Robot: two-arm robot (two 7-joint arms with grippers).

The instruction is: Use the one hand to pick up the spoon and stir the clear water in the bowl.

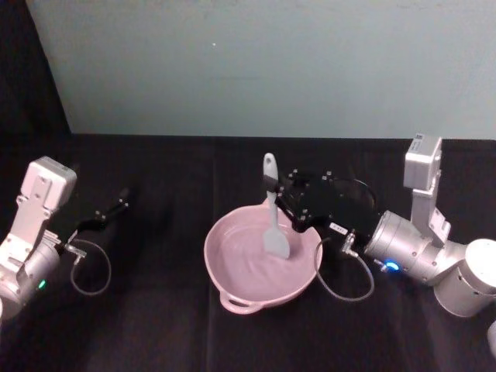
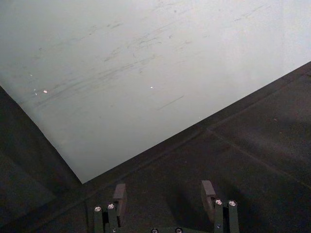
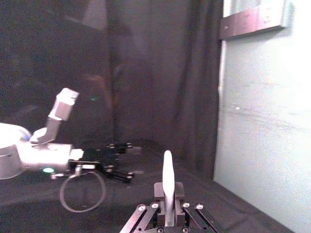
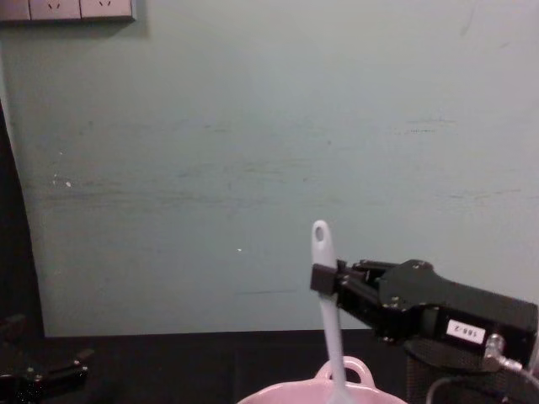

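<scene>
The white spoon (image 1: 273, 217) stands nearly upright, its flat blade down inside the pale pink bowl (image 1: 232, 291) in the middle of the black table. My right gripper (image 1: 280, 194) is shut on the spoon's handle a little below the hole at its end. From the chest, the spoon (image 4: 327, 311) rises out of the bowl (image 4: 347, 370) with the right gripper (image 4: 323, 279) clamped on it from the right. The right wrist view shows the handle (image 3: 167, 182) pinched between the fingers (image 3: 156, 191). My left gripper (image 1: 116, 207) is parked at the far left, open above the cloth (image 2: 164, 196).
A pale wall (image 1: 256, 62) runs along the back of the table. A loop of grey cable (image 1: 353, 291) hangs from the right wrist beside the bowl. Another cable loop (image 1: 91, 267) lies near the left arm.
</scene>
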